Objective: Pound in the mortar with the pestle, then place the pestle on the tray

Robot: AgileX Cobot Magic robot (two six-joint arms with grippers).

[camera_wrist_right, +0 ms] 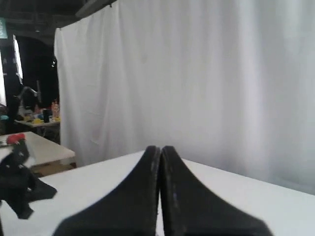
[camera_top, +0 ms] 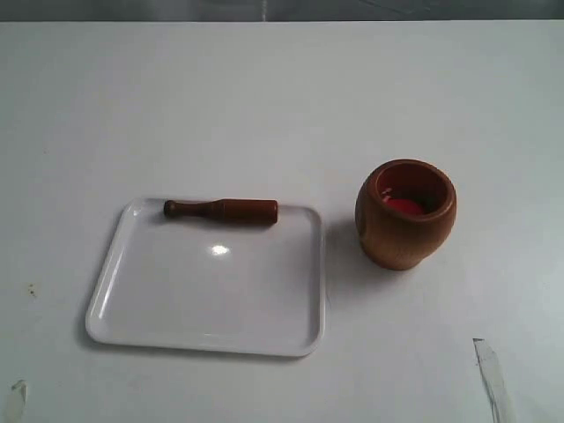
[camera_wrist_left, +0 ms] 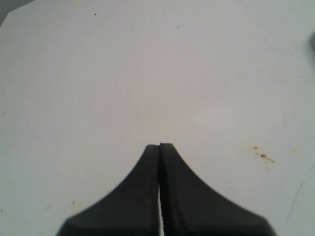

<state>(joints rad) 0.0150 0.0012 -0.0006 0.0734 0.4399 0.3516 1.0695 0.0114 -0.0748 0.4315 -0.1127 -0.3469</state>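
Observation:
The dark reddish-brown pestle lies flat along the far edge of the white tray, its knobbed handle pointing left. To the right of the tray the light-brown wooden mortar stands upright on the table, its red inside showing. Neither gripper appears in the exterior view. In the left wrist view my left gripper is shut over bare white tabletop with nothing between its fingers. My right gripper is shut too, empty, pointing level toward a white curtain. Neither wrist view shows the tray, pestle or mortar.
White tape strips lie at the table's near edge, one at the right and one at the left. Small brown stains mark the tabletop. A white curtain hangs beyond the table; a black object sits at its side.

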